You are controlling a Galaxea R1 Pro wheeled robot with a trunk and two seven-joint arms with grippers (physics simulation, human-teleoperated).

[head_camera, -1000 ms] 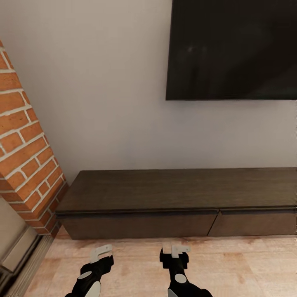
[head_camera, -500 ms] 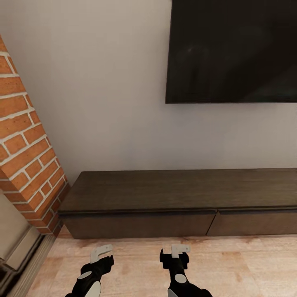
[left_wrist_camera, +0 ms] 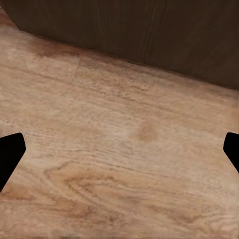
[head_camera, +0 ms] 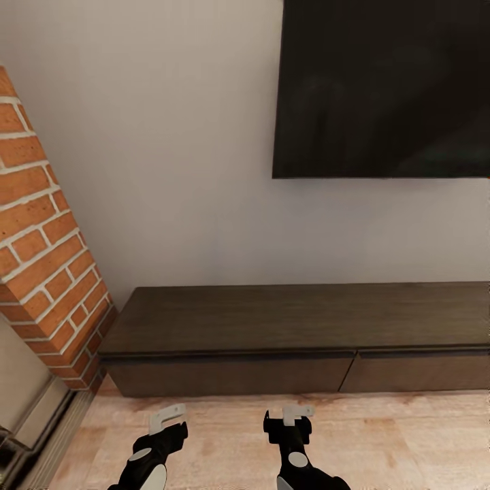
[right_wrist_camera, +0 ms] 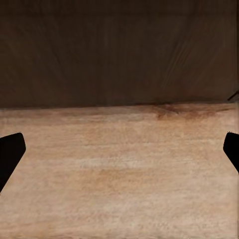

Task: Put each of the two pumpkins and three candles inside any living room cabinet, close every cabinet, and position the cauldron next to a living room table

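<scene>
Head view: cabinet long axis left-right, both drawer fronts closed.

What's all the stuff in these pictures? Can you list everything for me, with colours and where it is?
cabinet: one, dark brown wood, long and low against the wall, both drawer fronts shut, top bare
screen: one, black, mounted on the wall above the cabinet's right part
wall: one, pale grey-white, behind the cabinet
brick column: one, red-orange with pale mortar, at the cabinet's left end
floor: pale wood planks, in front of the cabinet
left end effector: one, black with pale fingers, open and empty, above the floor
right end effector: one, black with pale fingers, open and empty, above the floor facing the cabinet
</scene>
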